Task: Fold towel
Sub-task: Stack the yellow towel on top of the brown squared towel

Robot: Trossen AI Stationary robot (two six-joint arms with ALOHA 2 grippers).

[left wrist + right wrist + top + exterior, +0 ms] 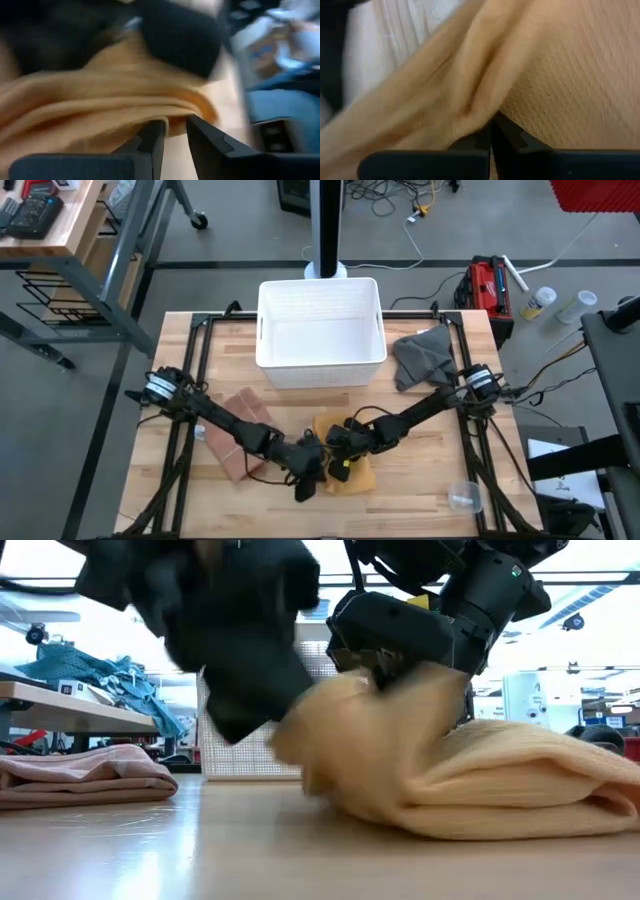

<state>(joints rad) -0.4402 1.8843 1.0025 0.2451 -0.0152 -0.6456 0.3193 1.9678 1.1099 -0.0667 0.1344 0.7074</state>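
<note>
An orange-yellow towel (358,476) (500,780) lies bunched and partly folded on the wooden table near its front edge. Both grippers meet at its left end. My left gripper (312,476) (175,132) reaches in from the table's left and has the towel's edge at its fingertips. My right gripper (345,448) (490,134) comes from the right and is shut on a raised part of the towel. In the low view the towel's left end (330,730) is lifted under the grippers, while the rest lies in flat layers on the table. My left gripper pinches a folded edge of the towel (176,125) between its two fingers, only at their free ends. The fingers stay a narrow gap apart around it. That end is lifted; the rest lies on the table. My right gripper pinches a gathered fold of the towel (470,112) between its two shut fingers, slanting down from the table's right. The cloth rises from the table to the fingers; how many layers it has cannot be seen.
A white slatted basket (320,330) stands at the far middle of the table. A crumpled grey cloth (420,355) lies to its right. A folded pink towel (238,445) (90,775) rests at the left, under the left arm. A clear cup (465,496) sits near the front right.
</note>
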